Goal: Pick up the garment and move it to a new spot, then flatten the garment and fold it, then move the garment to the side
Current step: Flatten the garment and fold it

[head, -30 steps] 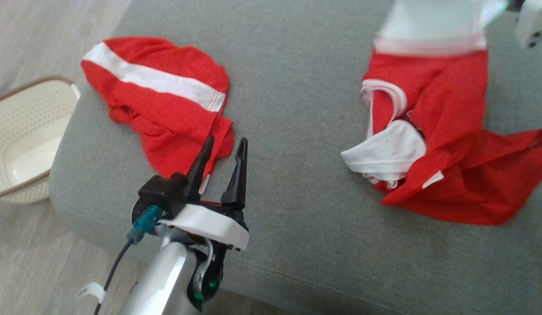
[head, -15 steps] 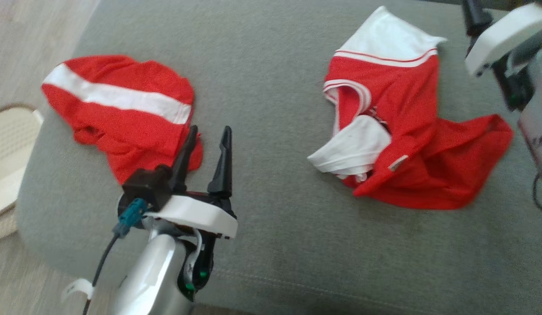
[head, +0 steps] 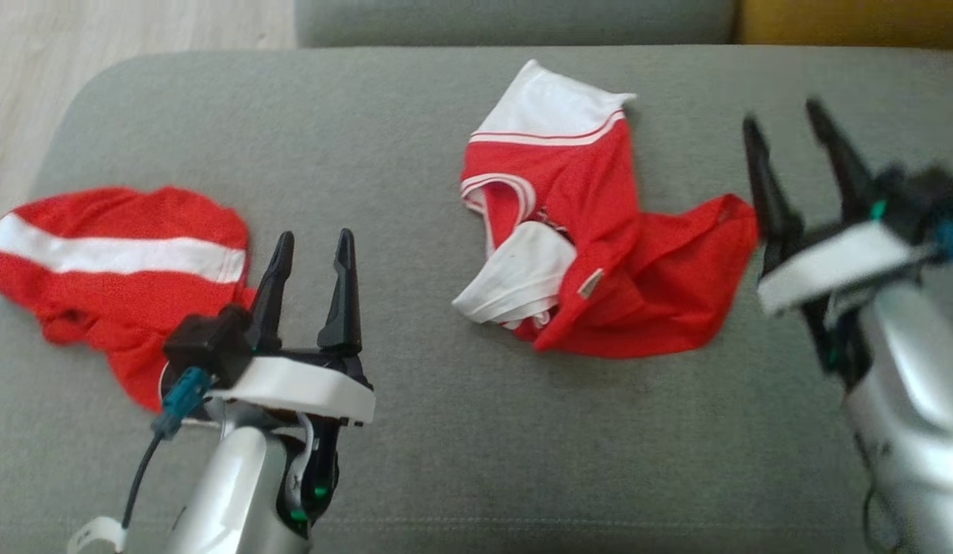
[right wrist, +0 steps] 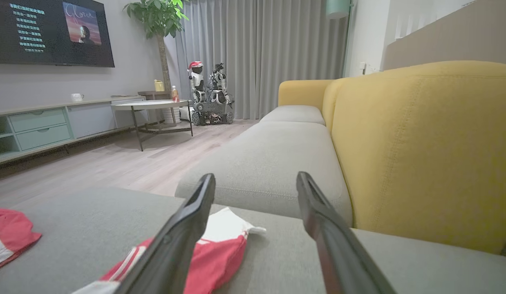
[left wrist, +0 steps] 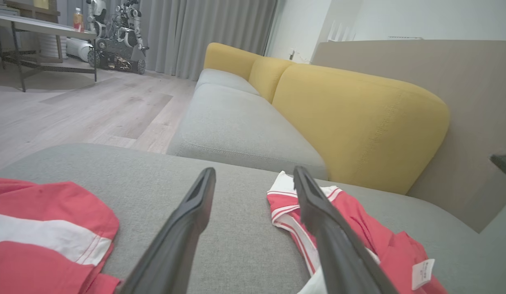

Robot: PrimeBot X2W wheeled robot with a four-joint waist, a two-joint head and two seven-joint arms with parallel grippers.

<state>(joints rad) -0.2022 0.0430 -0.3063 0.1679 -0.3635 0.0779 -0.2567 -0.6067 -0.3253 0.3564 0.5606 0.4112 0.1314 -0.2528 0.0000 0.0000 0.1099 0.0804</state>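
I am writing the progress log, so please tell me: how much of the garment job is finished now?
Done: nothing clear; the red jersey lies crumpled on the grey cushion, neither flat nor folded. In hand: nothing; the left gripper and right gripper hover open and empty on either side of it. Left: pick up, flatten, fold, move aside. A striped red garment lies bunched at left.

left garment [head: 115,277], right garment [head: 600,254] apart on cushion [head: 446,431]

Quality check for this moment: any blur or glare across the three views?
Head view: right gripper smeared by blur, left gripper crisper. Left wrist view: evenly lit, red-and-white jersey fairly sharp. Right wrist view: sharp background, no glare.
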